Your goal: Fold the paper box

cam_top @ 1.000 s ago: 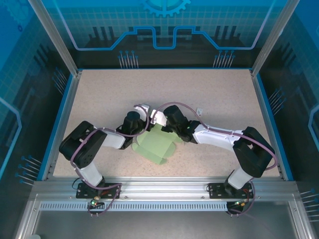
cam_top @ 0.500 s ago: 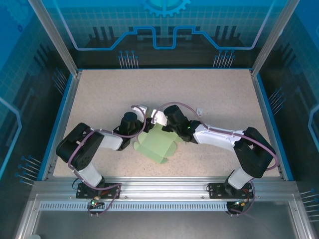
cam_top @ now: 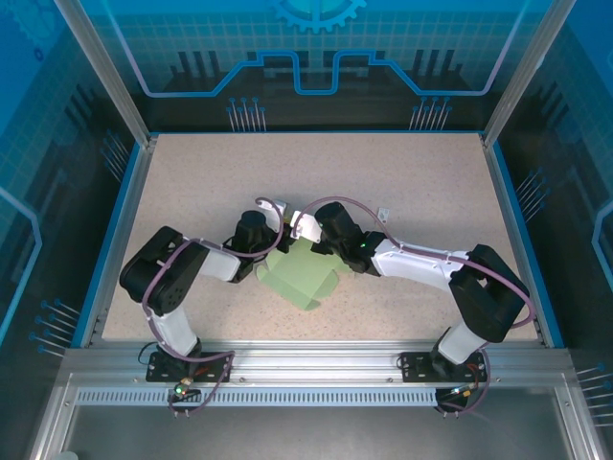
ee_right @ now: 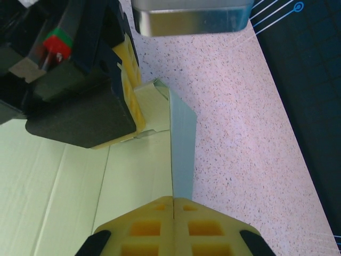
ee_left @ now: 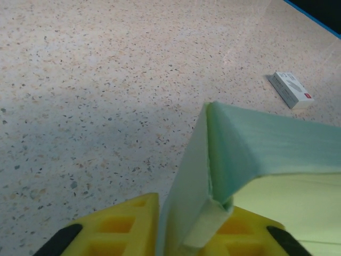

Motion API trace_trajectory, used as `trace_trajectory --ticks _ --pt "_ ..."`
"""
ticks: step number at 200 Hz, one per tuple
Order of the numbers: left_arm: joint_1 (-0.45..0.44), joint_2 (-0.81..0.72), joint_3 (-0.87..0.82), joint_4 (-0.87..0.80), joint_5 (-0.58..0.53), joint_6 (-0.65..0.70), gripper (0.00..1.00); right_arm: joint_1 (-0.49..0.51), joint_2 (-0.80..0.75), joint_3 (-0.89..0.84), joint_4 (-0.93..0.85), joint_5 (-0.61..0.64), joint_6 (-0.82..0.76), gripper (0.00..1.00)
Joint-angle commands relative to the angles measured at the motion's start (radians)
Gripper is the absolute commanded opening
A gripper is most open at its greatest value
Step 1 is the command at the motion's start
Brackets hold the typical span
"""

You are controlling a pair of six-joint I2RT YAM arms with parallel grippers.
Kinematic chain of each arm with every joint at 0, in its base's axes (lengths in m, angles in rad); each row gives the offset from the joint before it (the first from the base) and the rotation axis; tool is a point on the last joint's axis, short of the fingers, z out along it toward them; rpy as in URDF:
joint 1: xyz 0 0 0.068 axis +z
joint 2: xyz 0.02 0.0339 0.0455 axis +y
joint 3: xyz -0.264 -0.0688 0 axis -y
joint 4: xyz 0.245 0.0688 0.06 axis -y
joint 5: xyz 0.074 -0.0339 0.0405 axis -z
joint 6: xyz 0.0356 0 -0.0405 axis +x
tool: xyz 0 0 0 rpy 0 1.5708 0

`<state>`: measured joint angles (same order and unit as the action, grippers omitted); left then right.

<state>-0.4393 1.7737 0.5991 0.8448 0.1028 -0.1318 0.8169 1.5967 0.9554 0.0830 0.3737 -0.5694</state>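
Note:
The pale green paper box [cam_top: 305, 280] lies partly folded near the middle of the table, between both arms. In the left wrist view, one upright folded flap of the paper box [ee_left: 250, 144] runs down between my yellow fingers [ee_left: 122, 224]. My left gripper [ee_left: 194, 213] is closing on that flap. In the right wrist view, a thin upright wall of the box [ee_right: 182, 144] enters the seam of my right gripper [ee_right: 173, 200], which is shut on it. The flat panels [ee_right: 80, 181] spread to the left. The left gripper [ee_right: 128, 80] is closing on the far corner of the same wall.
A small white card-like item [ee_left: 290, 89] lies on the speckled table beyond the box, also seen from above [cam_top: 384, 215]. Blue-edged walls [cam_top: 124, 220] border the table on the left, back and right. The two wrists stand close together over the box.
The left gripper's jaws have narrowed onto the box flap, and the left arm's elbow has shifted right. The box has barely moved. The right arm holds still.

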Motion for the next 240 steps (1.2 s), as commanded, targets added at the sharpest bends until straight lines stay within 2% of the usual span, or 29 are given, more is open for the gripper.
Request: trace_trajectory --ticks 1,28,41,63,91,121,149,181,240 --pt "0.018 0.025 0.018 0.027 0.005 -0.002 0.13 -0.002 -0.017 0.013 -0.005 -0.012 -0.023 0.0" --pt "0.017 0.028 -0.003 0.086 0.013 0.008 0.04 -0.004 -0.028 0.017 -0.032 -0.004 -0.013 0.01" --pt "0.014 0.026 -0.014 0.112 0.017 0.005 0.02 -0.005 -0.044 0.037 -0.072 -0.029 0.017 0.1" --pt "0.0 0.031 -0.047 0.181 -0.009 0.03 0.01 -0.017 -0.082 0.083 -0.149 -0.114 0.082 0.32" --pt "-0.012 0.039 -0.064 0.215 -0.039 0.062 0.01 -0.053 -0.126 0.127 -0.204 -0.277 0.186 0.43" --pt "-0.027 0.043 -0.066 0.215 -0.042 0.098 0.02 -0.146 -0.151 0.162 -0.213 -0.473 0.34 0.45" --pt "-0.038 0.06 -0.083 0.27 -0.02 0.126 0.03 -0.259 -0.071 0.252 -0.264 -0.632 0.503 0.46" --pt "-0.049 0.082 -0.081 0.284 -0.012 0.147 0.04 -0.301 0.068 0.337 -0.313 -0.683 0.582 0.46" --pt "-0.065 0.088 -0.076 0.255 -0.021 0.177 0.08 -0.304 0.276 0.433 -0.315 -0.788 0.667 0.46"
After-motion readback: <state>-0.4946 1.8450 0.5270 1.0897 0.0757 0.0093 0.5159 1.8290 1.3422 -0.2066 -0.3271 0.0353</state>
